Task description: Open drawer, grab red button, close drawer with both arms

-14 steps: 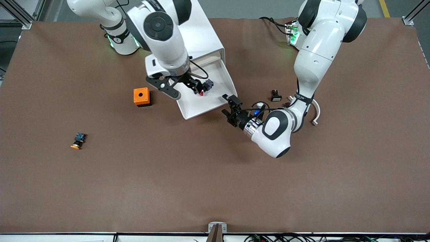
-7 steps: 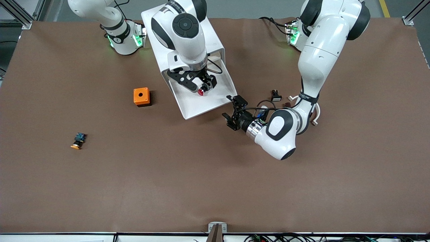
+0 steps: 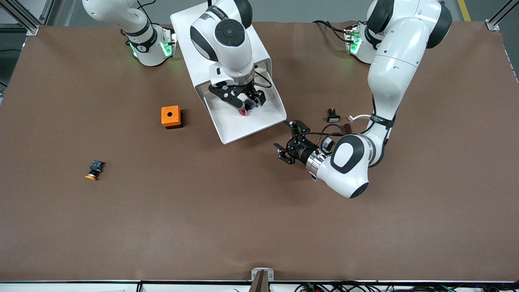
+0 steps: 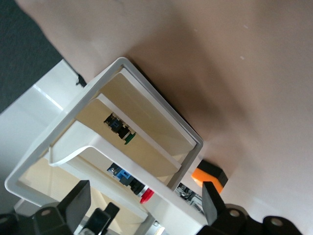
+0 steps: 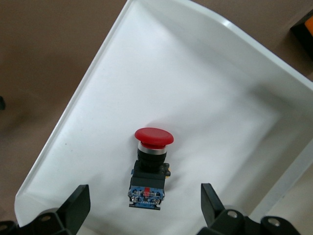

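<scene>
Right gripper [image 3: 245,104]: over the drawer [image 3: 267,117], fingers spread wide to either side of the button [image 3: 243,111] and not closed on it; in the right wrist view the button [image 5: 149,169] lies free on the drawer floor [image 5: 195,88], between the two fingertips. Button: lies on its side in the pulled-out drawer, red cap toward the drawer's side wall nearest the orange box, black-and-blue body toward the opposite side wall. Handling, as judged: small, rigid, light; smooth domed cap likely slippery and prone to roll; best hold is across the squarer black body, just under the cap. Right arm: reaches from its base over the cabinet, wrist bent steeply down into the drawer. Left gripper [image 3: 288,142]: empty, fingers apart, well above the table just off the drawer's front corner at the left arm's end. Left arm: folded at the elbow, forearm level, turning its gripper. Also present: orange box [image 3: 170,117] beside the drawer, toward the right arm's end; orange-capped button [image 3: 94,169] well apart from it.
</scene>
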Robot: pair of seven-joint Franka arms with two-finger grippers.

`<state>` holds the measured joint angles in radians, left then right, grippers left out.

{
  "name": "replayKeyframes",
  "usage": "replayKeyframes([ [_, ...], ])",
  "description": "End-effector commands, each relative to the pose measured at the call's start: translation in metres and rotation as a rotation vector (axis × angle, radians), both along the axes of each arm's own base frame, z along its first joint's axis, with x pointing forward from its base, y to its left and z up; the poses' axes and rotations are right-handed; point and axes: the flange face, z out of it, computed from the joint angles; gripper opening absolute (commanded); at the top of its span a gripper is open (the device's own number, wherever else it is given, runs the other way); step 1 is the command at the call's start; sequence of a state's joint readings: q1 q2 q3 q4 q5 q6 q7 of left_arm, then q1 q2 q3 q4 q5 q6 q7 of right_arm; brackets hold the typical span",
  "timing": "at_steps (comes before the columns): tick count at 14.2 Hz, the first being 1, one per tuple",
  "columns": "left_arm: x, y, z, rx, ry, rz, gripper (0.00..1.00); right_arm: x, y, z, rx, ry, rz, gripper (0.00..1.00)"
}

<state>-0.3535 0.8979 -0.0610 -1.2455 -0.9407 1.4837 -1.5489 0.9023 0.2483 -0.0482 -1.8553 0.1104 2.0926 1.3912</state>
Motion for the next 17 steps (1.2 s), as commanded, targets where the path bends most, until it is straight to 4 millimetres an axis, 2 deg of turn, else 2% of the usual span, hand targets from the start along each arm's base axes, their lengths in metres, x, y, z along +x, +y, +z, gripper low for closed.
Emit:
replayKeyframes([
  [1,0.005,0.004,0.017,-0.044,-0.119,-0.088,1.00,0.000,0.004,-0.009,0.013,-0.007,-0.017,1.00],
  [3,0.005,0.004,0.029,-0.106,-0.235,-0.175,1.00,0.003,0.007,-0.020,0.012,-0.011,-0.034,1.00],
  [5,0.007,0.007,0.056,-0.139,-0.357,-0.259,1.00,-0.006,0.018,-0.033,0.003,-0.015,-0.027,1.00],
  [8,0.016,0.005,0.087,-0.110,-0.563,-0.339,1.00,-0.007,0.019,-0.041,-0.009,-0.007,-0.025,1.00],
  [13,0.023,-0.024,0.104,0.029,-0.863,-0.459,1.00,-0.012,0.022,-0.053,-0.030,0.005,-0.015,1.00],
  [14,0.021,-0.031,0.105,0.050,-0.896,-0.487,1.00,-0.012,0.022,-0.054,-0.034,0.008,-0.013,0.95],
  [15,0.019,-0.038,0.106,0.076,-0.934,-0.517,1.00,-0.013,0.022,-0.055,-0.035,0.009,-0.013,0.78],
  [16,0.016,-0.047,0.107,0.093,-0.965,-0.550,1.00,-0.013,0.022,-0.056,-0.036,0.010,-0.013,0.60],
  [17,0.009,-0.060,0.110,0.102,-0.996,-0.583,1.00,-0.013,0.022,-0.056,-0.036,0.010,-0.013,0.30],
])
